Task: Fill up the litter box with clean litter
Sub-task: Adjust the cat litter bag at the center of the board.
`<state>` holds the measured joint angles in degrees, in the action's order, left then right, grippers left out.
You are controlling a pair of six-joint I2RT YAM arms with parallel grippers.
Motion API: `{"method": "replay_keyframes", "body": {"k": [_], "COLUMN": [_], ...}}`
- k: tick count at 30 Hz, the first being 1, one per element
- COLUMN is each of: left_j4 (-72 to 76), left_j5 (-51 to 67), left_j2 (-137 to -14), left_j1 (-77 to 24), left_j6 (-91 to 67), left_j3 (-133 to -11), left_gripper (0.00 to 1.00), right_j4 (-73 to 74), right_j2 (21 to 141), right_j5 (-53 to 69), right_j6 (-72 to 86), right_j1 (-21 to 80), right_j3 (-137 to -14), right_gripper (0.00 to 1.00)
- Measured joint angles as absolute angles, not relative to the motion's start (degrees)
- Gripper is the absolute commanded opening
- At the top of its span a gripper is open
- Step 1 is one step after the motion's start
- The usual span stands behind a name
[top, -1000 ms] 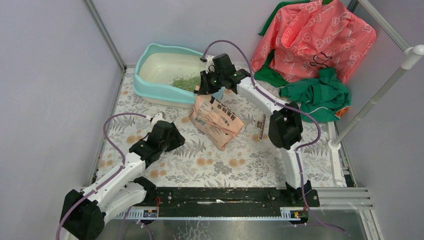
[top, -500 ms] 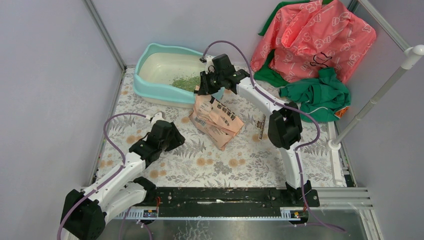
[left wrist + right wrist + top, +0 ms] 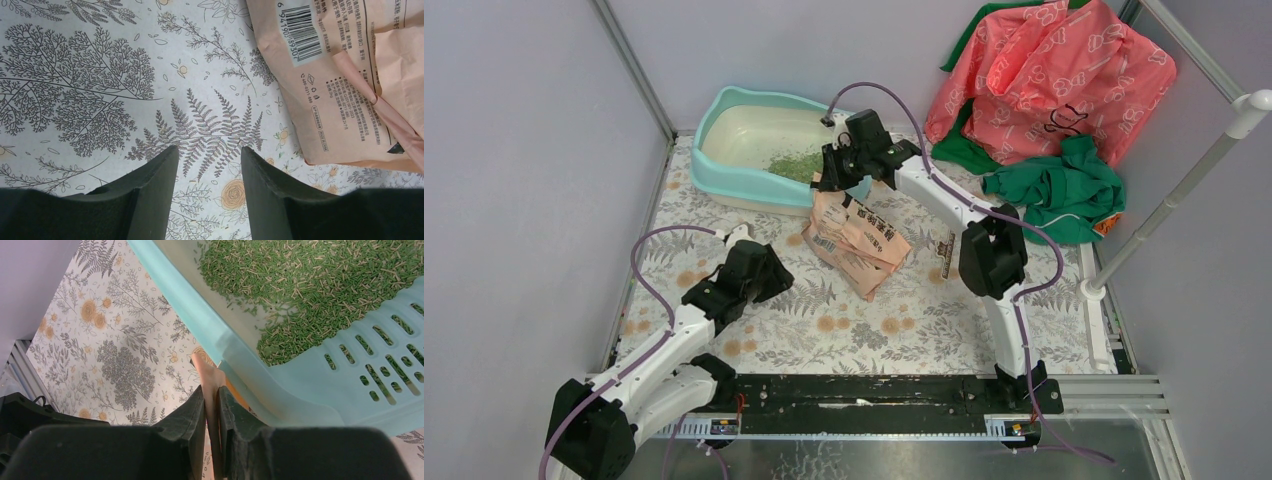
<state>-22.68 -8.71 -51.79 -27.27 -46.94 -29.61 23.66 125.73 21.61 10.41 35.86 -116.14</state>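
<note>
1. The right end effector (image 3: 836,170) is reached out to the near rim of the litter box (image 3: 724,188). It is clenched on the top edge of the peach paper litter bag (image 3: 856,240). In the wrist view we see a thin strip of that paper (image 3: 204,365) pinched flat between the two fingers, just outside the teal wall (image 3: 200,320).
2. We judge the grip is taken at the bag's mouth end so that the opening sits at the rim. The rest of the bag is slumped on the fern-printed surface (image 3: 904,310) and could then be raised behind the mouth to send the contents forward.
3. The clean litter (image 3: 310,280) lies inside the box as a loose green patch at the end by the slotted grille ledge (image 3: 380,365), with some pellets touching the grille. Much of the cream floor shows bare from above, so we reckon the filling is only partly done.
4. The left end effector (image 3: 209,152) hovers low over the surface, released, with nothing between its fingers. The bag's barcoded end (image 3: 340,75) is near it but untouched. We take this as parked clear of the pour, or placed to lift that end.
5. The pinch is on thin paper, so we would expect slipping or tearing under load. Pellets could also spill outside the rim.
</note>
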Motion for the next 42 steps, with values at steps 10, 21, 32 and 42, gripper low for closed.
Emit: {"method": "replay_keyframes", "body": {"k": [10, 21, 32, 42], "left_j4": [-22.63, -22.39, -22.28, -22.35], "left_j5": [-8.25, -7.92, -7.90, -7.90], "left_j2": [-51.81, -51.83, -51.81, -50.81], "left_j1": [-27.22, -27.20, -27.20, -27.14], "left_j6": [-46.92, -46.89, -46.89, -46.89], "left_j3": [-29.61, -29.61, -29.58, -29.47], "left_gripper": [0.57, 0.57, 0.57, 0.57], "right_j4": [23.97, 24.10, 23.09, 24.36], "right_j2": [125.75, 125.78, 125.75, 125.75], "right_j5": [20.40, 19.97, 19.27, 19.62], "right_j6": [10.11, 9.30, 9.21, 9.32], "right_j1": [36.53, 36.64, 36.64, 36.71], "right_j3": [-115.98, -115.46, -114.45, -114.45], "right_gripper": [0.26, 0.00, 0.00, 0.56]}}
